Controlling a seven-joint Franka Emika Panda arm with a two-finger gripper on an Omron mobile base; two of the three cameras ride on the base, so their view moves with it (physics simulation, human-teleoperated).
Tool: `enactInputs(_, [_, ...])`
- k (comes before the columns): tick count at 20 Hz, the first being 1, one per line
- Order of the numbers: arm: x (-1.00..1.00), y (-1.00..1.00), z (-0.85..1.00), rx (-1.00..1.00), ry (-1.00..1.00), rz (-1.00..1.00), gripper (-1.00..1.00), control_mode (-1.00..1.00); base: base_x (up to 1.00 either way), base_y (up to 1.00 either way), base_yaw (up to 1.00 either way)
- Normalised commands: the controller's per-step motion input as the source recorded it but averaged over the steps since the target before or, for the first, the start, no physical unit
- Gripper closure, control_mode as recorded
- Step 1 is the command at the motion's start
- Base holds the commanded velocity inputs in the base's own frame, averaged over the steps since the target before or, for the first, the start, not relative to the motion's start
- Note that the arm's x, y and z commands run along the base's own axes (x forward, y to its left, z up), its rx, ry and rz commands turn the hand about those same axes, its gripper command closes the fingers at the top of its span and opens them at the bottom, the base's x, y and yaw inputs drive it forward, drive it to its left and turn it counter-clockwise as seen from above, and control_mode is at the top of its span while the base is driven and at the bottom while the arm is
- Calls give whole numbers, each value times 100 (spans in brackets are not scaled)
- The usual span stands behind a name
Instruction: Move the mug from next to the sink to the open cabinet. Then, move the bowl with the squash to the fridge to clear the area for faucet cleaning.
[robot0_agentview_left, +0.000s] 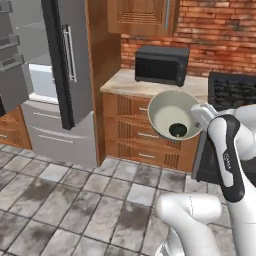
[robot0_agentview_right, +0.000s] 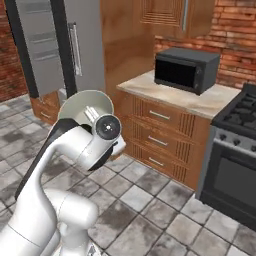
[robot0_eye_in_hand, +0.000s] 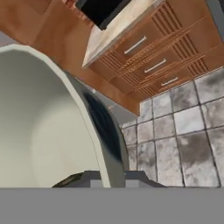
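Left base view: bowl (robot0_agentview_left: 170, 112) is riding in the air above the tiled floor (robot0_agentview_left: 75, 200), carried by its rim at the right side, in front of the wooden drawers (robot0_agentview_left: 135, 132). Bowl is tipping steeply, mouth facing the camera, and the squash (robot0_agentview_left: 178, 130) is sitting low against the inner wall near the bottom edge. Tool (robot0_agentview_left: 200, 116) is pinching the bowl rim, jaws pressed together on it; in the hand view the cream wall (robot0_eye_in_hand: 39, 122) is running right up to the fingers.

Judgement: carry-to-fridge step is under way; mug part not checkable from here. Fridge (robot0_agentview_left: 70, 65) is standing well to the left of the bowl, both doors (robot0_agentview_left: 62, 60) swung open and a pale interior (robot0_agentview_left: 42, 80) showing behind them. Microwave (robot0_agentview_left: 161, 64) is sitting on the bench (robot0_agentview_left: 125, 82) behind the bowl, apart from it.

To do well: level the bowl before travelling further, since at this tilt the squash could roll out. Keep the rim grip firm, move slowly leftward, steer clear of the open door edges, and enter the fridge opening squarely before lowering onto a shelf.
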Motion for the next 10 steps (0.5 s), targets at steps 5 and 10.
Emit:
enactInputs(5, [0, 0, 0, 0, 0, 0, 100, 100, 39, 86, 39])
enactInputs(10, [0, 0, 0, 0, 0, 0, 100, 100, 72, 100, 11])
